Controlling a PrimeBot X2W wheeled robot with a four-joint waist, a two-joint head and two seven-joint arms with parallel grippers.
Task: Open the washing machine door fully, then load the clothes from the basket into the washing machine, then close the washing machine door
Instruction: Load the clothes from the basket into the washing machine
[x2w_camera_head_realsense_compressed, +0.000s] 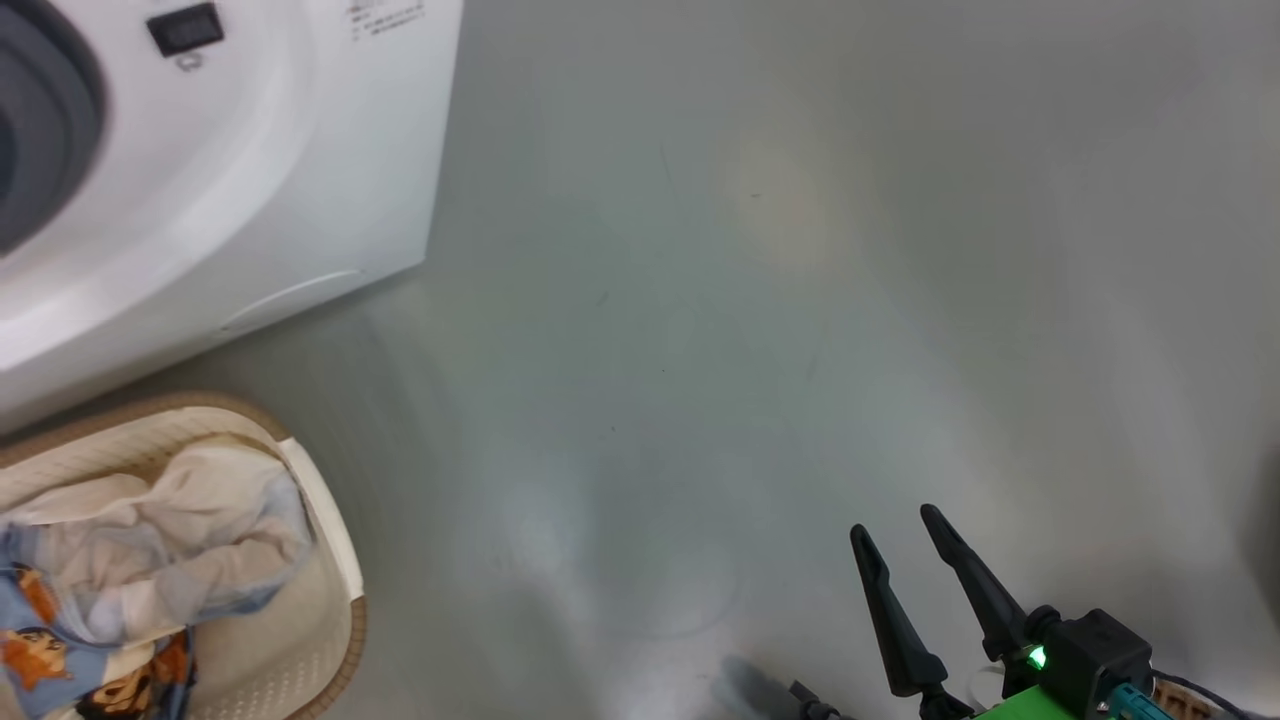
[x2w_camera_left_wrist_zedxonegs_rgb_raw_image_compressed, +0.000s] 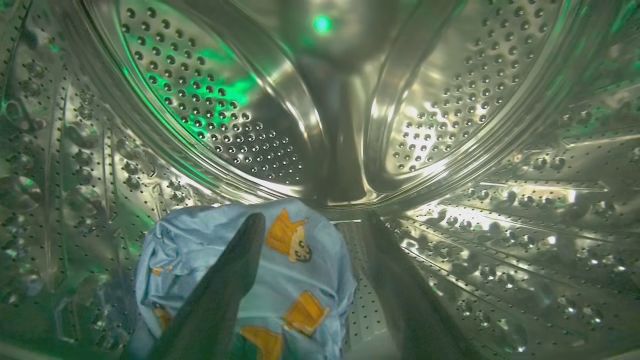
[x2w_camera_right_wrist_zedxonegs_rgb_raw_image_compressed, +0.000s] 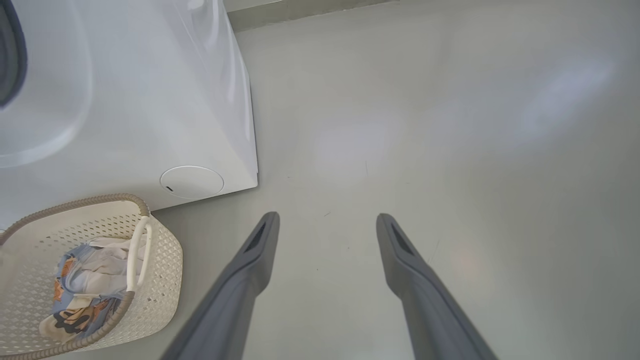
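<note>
- Loading is the step in hand, as I read it: one light-blue garment (x2w_camera_left_wrist_zedxonegs_rgb_raw_image_compressed: 300, 280) with orange cartoon figures lies on the bottom of the steel drum (x2w_camera_left_wrist_zedxonegs_rgb_raw_image_compressed: 500, 225).
- My left gripper (x2w_camera_left_wrist_zedxonegs_rgb_raw_image_compressed: 314, 220) is inside the drum with its fingers spread wide. Nothing is pinched between them. The garment lies under and partly behind one finger, and I cannot tell whether that finger touches the cloth.
- My right gripper (x2w_camera_head_realsense_compressed: 895, 525) hangs over bare floor (x2w_camera_head_realsense_compressed: 700, 350), well apart from the washing machine (x2w_camera_head_realsense_compressed: 250, 200). It is wide open and empty.
- The basket (x2w_camera_head_realsense_compressed: 335, 570) stands on the floor just beside the foot of the washing machine's front, near its lower corner. More clothes (x2w_camera_head_realsense_compressed: 150, 560) lie in it, cream-white fabric on top and blue printed pieces beneath, so I judge the load to be only partly done.
- Next, I would back the left arm straight out of the drum, minding that the open fingers do not drag the garment out over the grey gasket (x2w_camera_head_realsense_compressed: 30, 120).
- Then I would lower it to the basket and pinch the top cream piece near a fold.
- The washing machine door should wait until the basket is emptied.
</note>
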